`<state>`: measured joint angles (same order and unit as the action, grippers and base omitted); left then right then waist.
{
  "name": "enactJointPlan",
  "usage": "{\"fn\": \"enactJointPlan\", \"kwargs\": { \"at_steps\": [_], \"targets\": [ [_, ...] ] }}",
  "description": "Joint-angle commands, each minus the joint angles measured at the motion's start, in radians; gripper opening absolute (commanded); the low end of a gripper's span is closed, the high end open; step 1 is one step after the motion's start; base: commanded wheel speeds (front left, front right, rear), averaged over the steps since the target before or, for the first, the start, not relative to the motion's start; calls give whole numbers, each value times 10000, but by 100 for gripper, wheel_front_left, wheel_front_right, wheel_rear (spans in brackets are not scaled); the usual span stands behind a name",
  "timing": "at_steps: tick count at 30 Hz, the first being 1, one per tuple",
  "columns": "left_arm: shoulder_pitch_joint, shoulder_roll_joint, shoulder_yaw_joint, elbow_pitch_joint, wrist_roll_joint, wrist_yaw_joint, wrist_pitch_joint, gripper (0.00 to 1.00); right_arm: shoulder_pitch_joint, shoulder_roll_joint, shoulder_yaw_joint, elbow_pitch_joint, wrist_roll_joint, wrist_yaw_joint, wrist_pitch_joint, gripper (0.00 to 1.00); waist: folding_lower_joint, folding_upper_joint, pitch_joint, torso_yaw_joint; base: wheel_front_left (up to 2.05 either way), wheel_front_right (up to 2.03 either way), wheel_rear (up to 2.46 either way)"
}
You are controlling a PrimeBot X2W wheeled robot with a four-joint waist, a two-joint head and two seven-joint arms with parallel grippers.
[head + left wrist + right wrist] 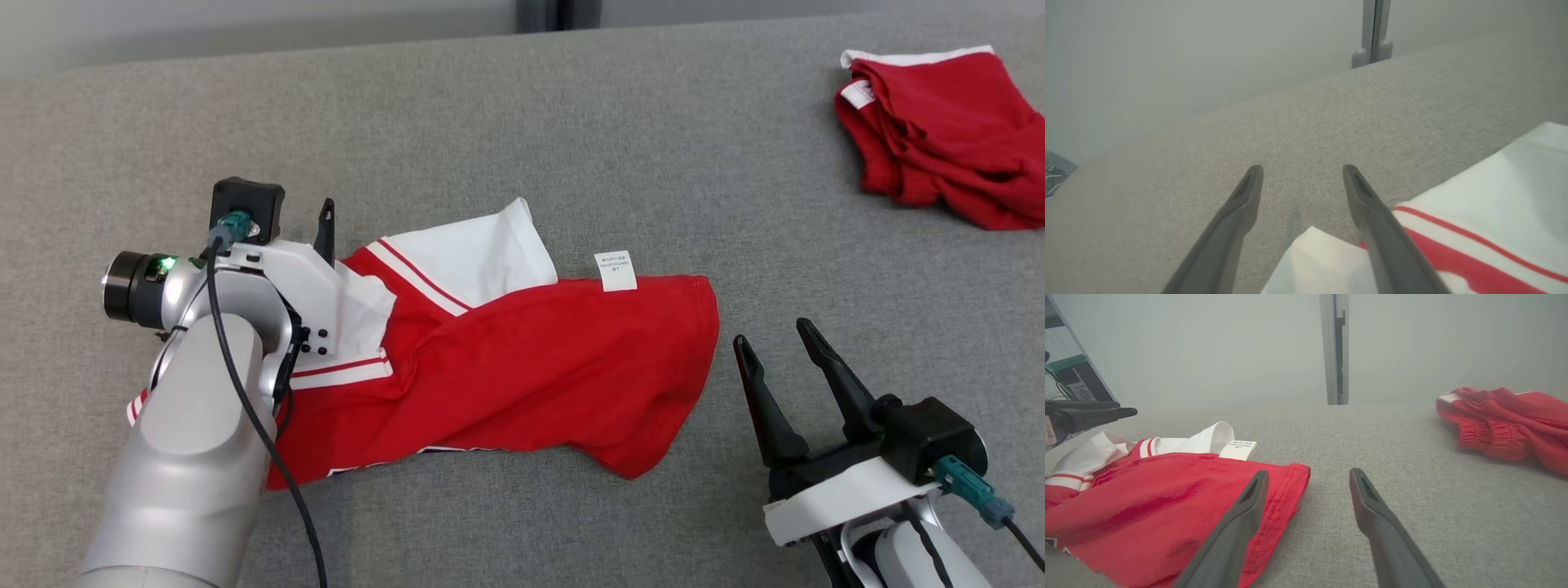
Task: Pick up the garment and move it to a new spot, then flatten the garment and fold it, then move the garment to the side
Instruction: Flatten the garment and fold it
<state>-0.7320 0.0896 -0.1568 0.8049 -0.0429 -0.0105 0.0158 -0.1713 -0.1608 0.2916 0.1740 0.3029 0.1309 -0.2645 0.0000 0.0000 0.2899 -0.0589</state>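
The garment (522, 367), red with white panels and red-and-white striped trim, lay crumpled near the middle of the grey fabric surface (522, 131), stretched sideways with its white-trimmed end toward the robot's left and its stitched red hem toward the right. A small white label (615, 270) stuck up from its far edge. The left claw (1302, 169) was over the white-trimmed end, released, its two dark fingers spread wide with nothing gripped between them. In the left wrist view one finger (1384, 228) crossed in front of the striped trim and a white corner of cloth showed low between the pair; whether either finger touched the cloth could not be told. The right claw (771, 335) was likewise released and empty, just beside the hem end of the garment and over bare surface. In the right wrist view one of its fingers (1237, 526) overlapped the hem while the other lay against plain grey. A second red garment (939, 139) sat bunched at the far right of the surface, well apart from both claws.
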Motion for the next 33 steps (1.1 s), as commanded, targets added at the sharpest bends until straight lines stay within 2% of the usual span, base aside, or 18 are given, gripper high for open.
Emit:
{"fn": "enactJointPlan", "kwargs": {
  "at_steps": [1, 5, 12, 15, 20, 26, 33],
  "targets": [
    [-279, 117, -64, 193, 79, -57, 243, 100, -146, -54, -60, -65, -3, 0, -5, 100, 0, 0, 483, -100, 0, 0, 0],
    [-761, 221, -285, 564, 167, -261, 1109, 100, -307, -24, -109, -139, -32, 0, -5, 100, 0, 0, 799, -99, 0, 0, 0],
    [-539, 604, -445, 42, 178, -472, 2087, 100, -433, 17, -169, -191, -74, -2, -5, 100, 0, 0, 1077, -39, 0, 0, 0],
    [-247, 797, -471, -714, 143, -505, 2483, 100, -463, 54, -204, -179, -98, 0, -5, 100, 0, 0, 1161, -10, 0, 0, 0],
    [527, 1199, -469, -2799, 21, -586, 3343, 100, -425, 143, -216, -120, -38, 0, -5, 100, 0, 0, 1204, 74, 0, 0, 0],
    [1626, 1616, -415, -5300, -461, -805, 4997, 100, -500, 252, -156, -78, 5, -2, -5, 100, 0, 0, 1193, 124, 0, 0, 0],
    [2185, 1846, -285, -6235, -882, -842, 5853, 100, -681, 219, -1, -33, 88, 0, -5, 100, 0, 0, 1144, -144, 0, 0, 0]
  ]
}}
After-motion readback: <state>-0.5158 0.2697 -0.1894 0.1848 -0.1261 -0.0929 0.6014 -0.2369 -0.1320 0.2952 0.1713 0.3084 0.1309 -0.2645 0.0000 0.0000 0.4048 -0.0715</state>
